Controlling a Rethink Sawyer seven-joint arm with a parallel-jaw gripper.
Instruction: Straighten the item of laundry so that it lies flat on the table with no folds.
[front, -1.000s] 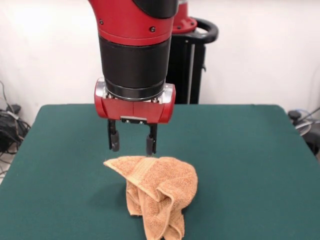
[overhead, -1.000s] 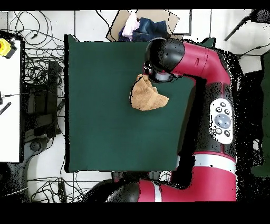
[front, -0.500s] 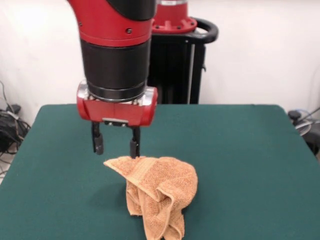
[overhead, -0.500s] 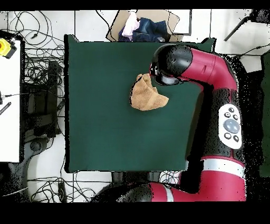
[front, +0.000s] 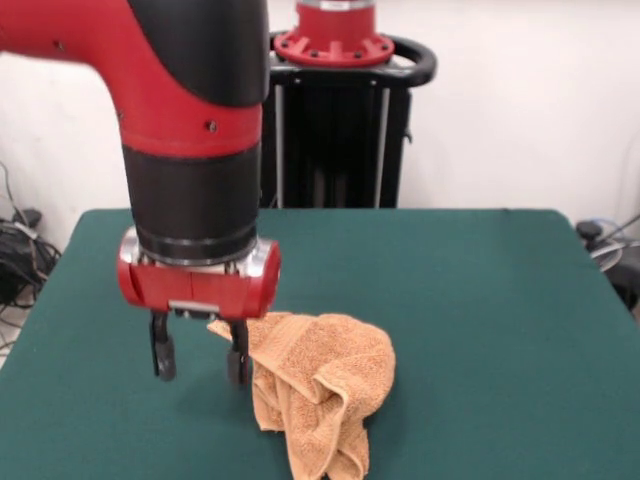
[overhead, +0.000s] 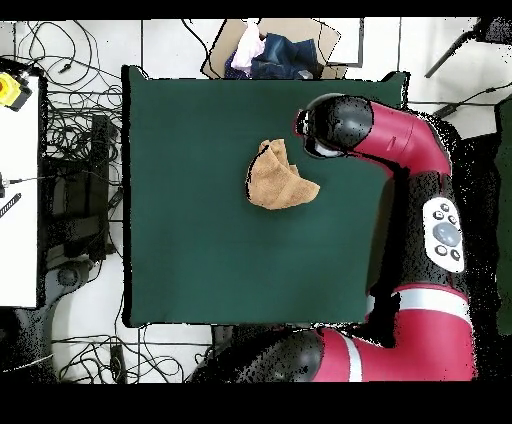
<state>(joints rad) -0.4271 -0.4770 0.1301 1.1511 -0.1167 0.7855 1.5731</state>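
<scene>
I see the table (front: 480, 300), its dark green top bare but for one thing. My arm (overhead: 410, 170) reaches in over the table from its left edge in the front view (red and black, bulky at the wrist). The towel (front: 320, 385) sits bunched and folded near the table's middle, one end trailing toward the camera-side edge in the front view. The gripper (front: 198, 362) hangs just beside the towel, fingers spread apart, holding nothing.

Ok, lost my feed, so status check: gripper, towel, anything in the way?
Gripper open, low beside the towel, holding nothing. Towel bunched and folded on the table, not flat. Nothing in the way.
</scene>
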